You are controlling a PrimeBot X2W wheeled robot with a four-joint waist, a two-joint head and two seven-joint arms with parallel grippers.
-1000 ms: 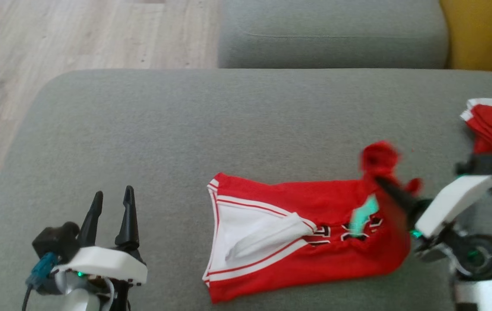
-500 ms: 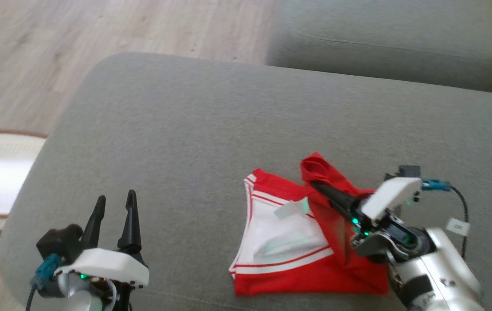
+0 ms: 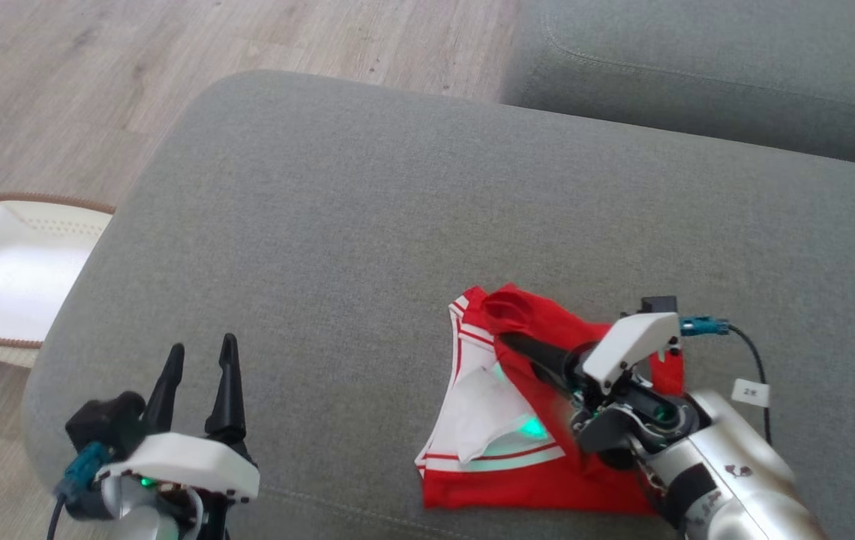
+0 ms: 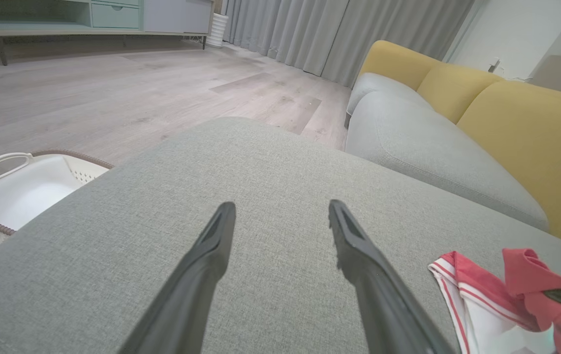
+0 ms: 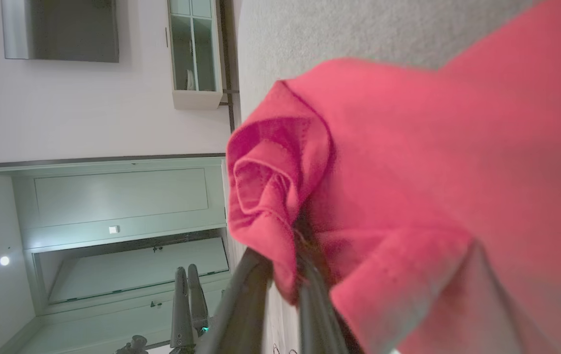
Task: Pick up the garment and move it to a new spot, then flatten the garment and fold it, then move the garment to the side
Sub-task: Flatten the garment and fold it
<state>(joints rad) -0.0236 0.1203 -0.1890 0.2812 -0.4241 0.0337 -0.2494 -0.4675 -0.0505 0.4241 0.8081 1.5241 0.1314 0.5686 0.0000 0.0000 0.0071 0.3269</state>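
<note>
Head view, compared with the frames of the past second: the camera has swung, bringing a white basket (image 3: 15,277) on the floor into frame off the cushion's left edge. That shift belongs to the camera, not to the objects.

Item 1, garment (image 3: 540,409). It is a red piece with white trim and lies on the grey cushion (image 3: 367,225), close to the near edge and right of centre. A second ago it was spread long across the cushion. It is now about half that length, with a red layer drawn over the white-trimmed end.

Item 2, right gripper (image 3: 510,343). Its jaws are closed narrow on a bunched fold of red cloth, and the right wrist view confirms fabric pinched between the fingers (image 5: 310,275). The gripper has carried that fold from the garment's right end to a point just beside the left, trimmed end.

Item 3, left gripper (image 3: 202,345). Its jaws stand wide and hold nothing. It has stayed above the cushion's near left corner, well apart from the cloth.

Assessment: the fold is under way and appears nearly closed. The upper layer looks rumpled rather than flat, so the edges may not align when released. The transfer to the side is not yet begun.
</note>
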